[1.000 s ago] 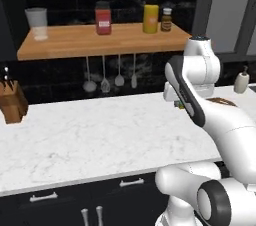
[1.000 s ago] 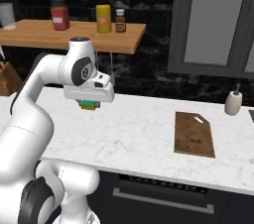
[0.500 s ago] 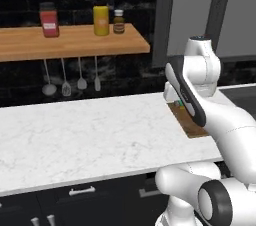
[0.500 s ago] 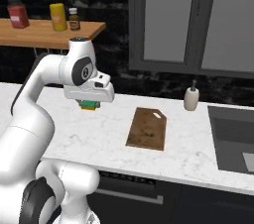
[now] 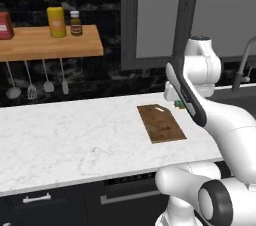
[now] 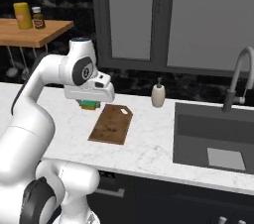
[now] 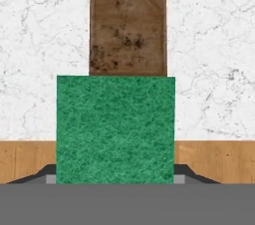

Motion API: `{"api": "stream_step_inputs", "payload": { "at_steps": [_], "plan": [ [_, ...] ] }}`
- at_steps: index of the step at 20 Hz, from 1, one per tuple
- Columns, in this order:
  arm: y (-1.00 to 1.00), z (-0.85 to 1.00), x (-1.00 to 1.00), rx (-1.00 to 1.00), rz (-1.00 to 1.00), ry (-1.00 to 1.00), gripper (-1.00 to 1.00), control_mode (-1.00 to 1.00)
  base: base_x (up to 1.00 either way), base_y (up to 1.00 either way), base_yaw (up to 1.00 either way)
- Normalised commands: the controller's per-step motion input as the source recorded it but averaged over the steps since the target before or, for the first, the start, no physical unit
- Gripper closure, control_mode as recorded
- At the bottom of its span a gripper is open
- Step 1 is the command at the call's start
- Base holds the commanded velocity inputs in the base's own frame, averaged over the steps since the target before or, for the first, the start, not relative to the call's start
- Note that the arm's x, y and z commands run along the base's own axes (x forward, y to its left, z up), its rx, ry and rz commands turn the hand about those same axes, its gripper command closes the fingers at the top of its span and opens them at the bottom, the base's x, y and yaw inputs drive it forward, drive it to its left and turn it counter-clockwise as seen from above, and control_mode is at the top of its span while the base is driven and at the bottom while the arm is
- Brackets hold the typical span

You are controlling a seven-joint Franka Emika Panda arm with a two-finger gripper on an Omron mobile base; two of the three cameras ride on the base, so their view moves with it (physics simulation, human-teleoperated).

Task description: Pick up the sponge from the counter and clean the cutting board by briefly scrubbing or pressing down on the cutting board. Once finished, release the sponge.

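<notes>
Under the wrist, the tool [image 6: 90, 103] is largely hidden; it is clamped on the sponge [image 6: 89, 104], held above the counter [image 6: 144, 143] beside the cutting board [image 6: 111, 125].

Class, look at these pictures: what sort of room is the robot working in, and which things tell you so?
Most likely a kitchen: a marble counter with a sink and tap, a wooden cutting board, and utensils hanging under a shelf.

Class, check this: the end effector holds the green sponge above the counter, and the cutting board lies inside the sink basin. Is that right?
Not quite. The end effector does hold the sponge above the counter, but the cutting board lies flat on that counter, left of the sink, as the right base view shows.
</notes>
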Motion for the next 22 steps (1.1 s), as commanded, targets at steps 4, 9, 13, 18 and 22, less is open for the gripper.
{"api": "stream_step_inputs", "payload": {
  "at_steps": [4,9,13,18,22],
  "plan": [
    [0.0,-0.11,0.08,0.0,0.0,0.01,1.0,-1.0,0.16,-0.04,0.0],
    [0.0,-0.39,0.29,0.0,0.0,0.09,1.0,-1.0,0.0,0.0,0.0],
    [-0.01,-0.12,0.11,0.0,0.0,0.07,1.0,-1.0,0.0,0.0,0.0],
    [0.04,-0.2,0.31,0.0,0.0,0.03,1.0,-1.0,0.0,0.0,0.0],
    [0.14,-0.44,0.7,0.0,0.0,0.11,1.0,-1.0,0.0,0.0,0.0]
  ]
}}
